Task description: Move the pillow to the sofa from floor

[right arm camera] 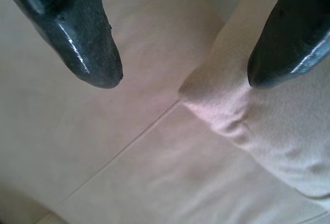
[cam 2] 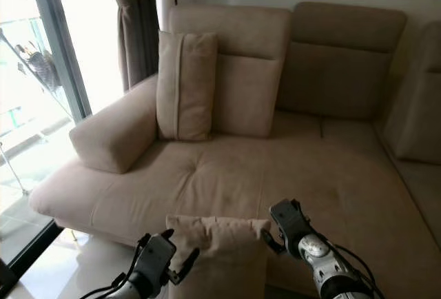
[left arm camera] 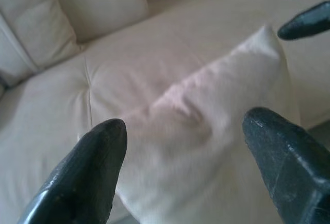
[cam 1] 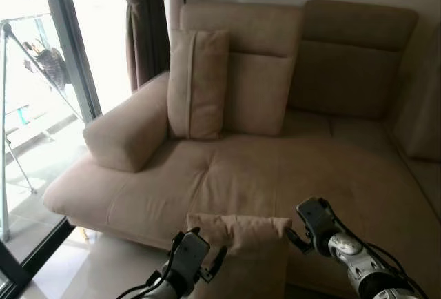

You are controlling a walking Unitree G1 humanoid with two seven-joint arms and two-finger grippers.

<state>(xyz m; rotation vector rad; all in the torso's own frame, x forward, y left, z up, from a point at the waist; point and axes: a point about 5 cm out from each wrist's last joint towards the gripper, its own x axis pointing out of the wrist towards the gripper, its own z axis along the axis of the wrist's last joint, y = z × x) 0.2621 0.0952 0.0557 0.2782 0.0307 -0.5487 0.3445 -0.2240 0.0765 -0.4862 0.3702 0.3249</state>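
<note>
Left eye view: pillow is sitting upright between both grippers, in front of the sofa's front edge, its top corners level with the seat. Left gripper is open just in front of the pillow's left side, right gripper is touching its top right corner. A second cushion is leaning upright against the sofa back, next to the armrest. Curtain is hanging behind the sofa, glass door is running along the left.

Right eye view: same layout, pillow is sitting low and centre with a gripper on each side.

Left wrist view: left gripper's fingers are standing spread wide, the pillow's face lying between and beyond them, not clamped. Fingertips of the right gripper are showing at the pillow's far corner. Sofa seat is lying behind.

Right wrist view: right gripper's fingers are gaping apart; one finger is resting on the pillow's corner, the other is hanging over the sofa seat. Seat seam is running beneath.
</note>
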